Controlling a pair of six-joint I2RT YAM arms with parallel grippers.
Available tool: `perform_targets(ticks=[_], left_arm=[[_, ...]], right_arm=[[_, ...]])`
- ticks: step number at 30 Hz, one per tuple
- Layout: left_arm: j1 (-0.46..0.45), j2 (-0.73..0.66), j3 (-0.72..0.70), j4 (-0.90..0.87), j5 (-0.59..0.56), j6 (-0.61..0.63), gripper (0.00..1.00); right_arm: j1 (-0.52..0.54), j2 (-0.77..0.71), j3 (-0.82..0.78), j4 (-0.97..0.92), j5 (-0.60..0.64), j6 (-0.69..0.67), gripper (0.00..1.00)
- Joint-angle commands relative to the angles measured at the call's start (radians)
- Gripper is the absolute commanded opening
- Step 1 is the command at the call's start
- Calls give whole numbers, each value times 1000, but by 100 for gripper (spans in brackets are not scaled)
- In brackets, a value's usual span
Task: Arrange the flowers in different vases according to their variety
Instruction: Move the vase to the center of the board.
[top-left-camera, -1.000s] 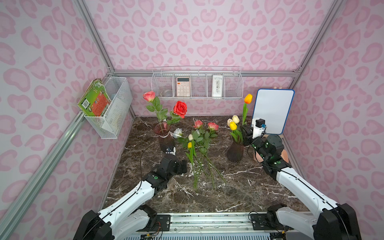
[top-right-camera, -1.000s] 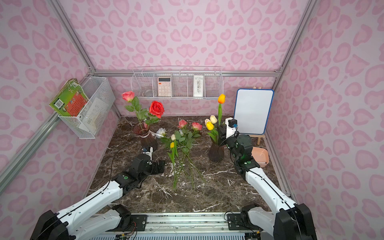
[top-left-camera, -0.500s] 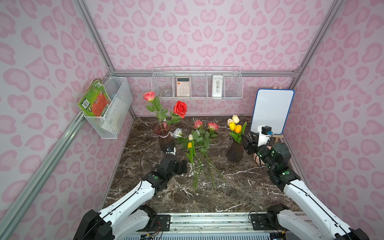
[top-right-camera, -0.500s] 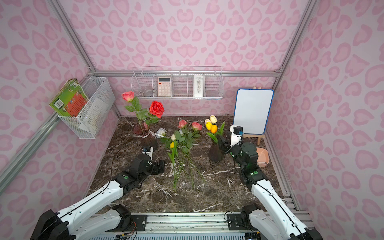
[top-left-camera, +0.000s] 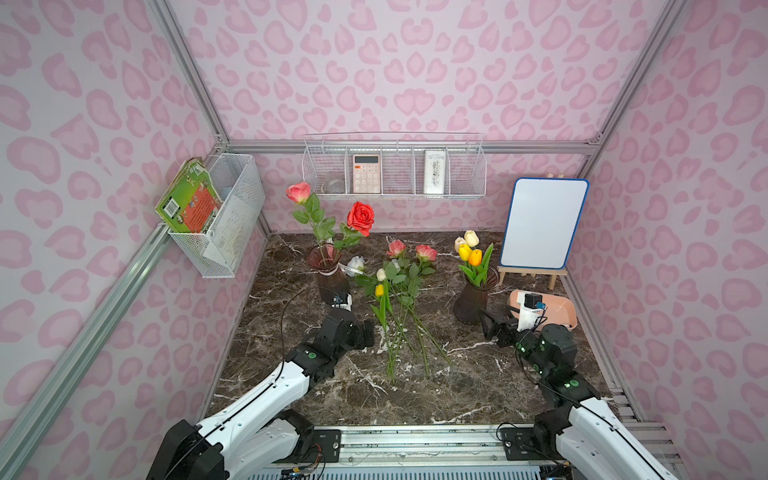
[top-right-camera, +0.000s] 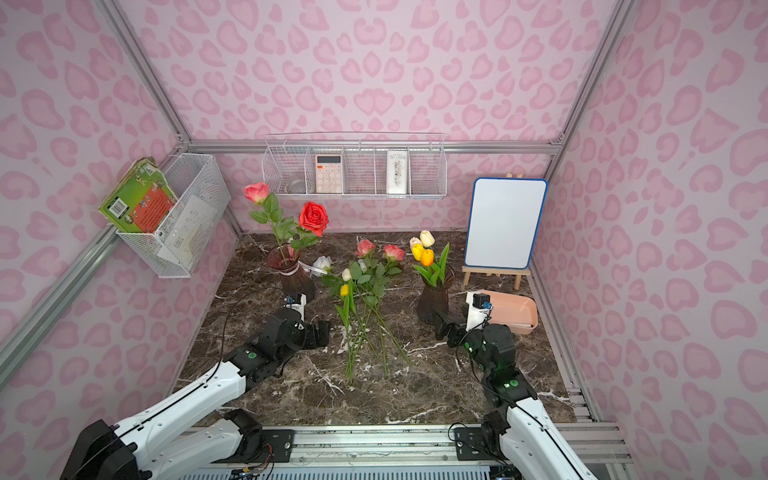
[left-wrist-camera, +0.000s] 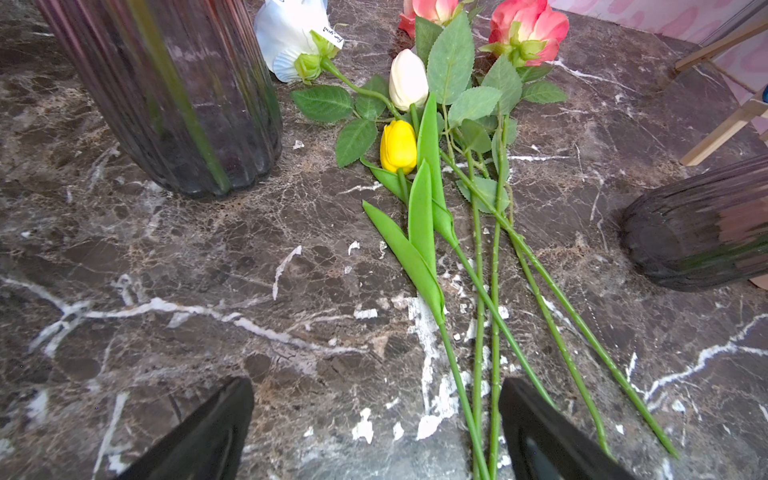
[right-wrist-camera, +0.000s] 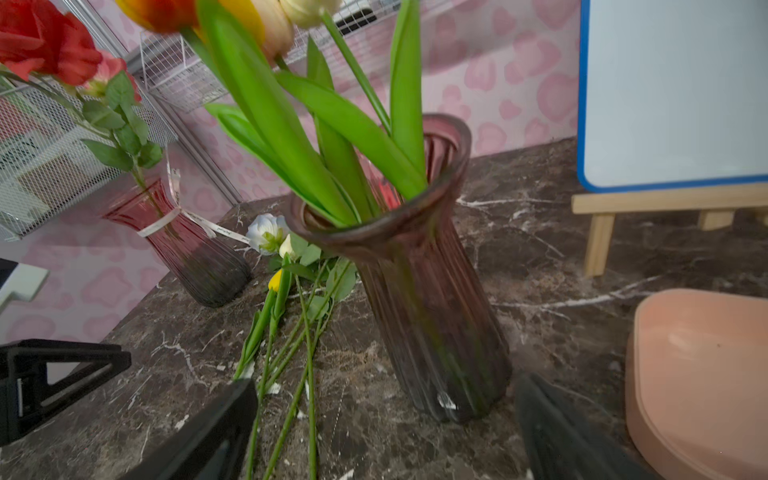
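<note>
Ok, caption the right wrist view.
Open right gripper facing ribbed purplish glass vase of orange, yellow, cream tulips.

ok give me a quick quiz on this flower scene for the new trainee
1. True or false: the orange tulip stands in the plain vase.
2. What stands in the banded vase? A) two roses B) three tulips C) nothing
3. How many tulips lie loose on the marble table?

Key:
1. True.
2. A, the pink rose and the red rose.
3. Two, the cream tulip and the yellow tulip.
</note>
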Motion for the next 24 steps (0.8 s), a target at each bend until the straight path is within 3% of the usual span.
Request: perform_targets(ticks=[1,13,24], left_arm=[[1,-6,-3,19,3,5,97],[1,-36,-11,8,-17,5,96],[1,-52,-15,2,-33,5,97]], right_arm=[[-2,45,-53,148,-18,67,97],[-8,463,-99,556,-13,106,87],[-8,861,18,774,-29,128,74]])
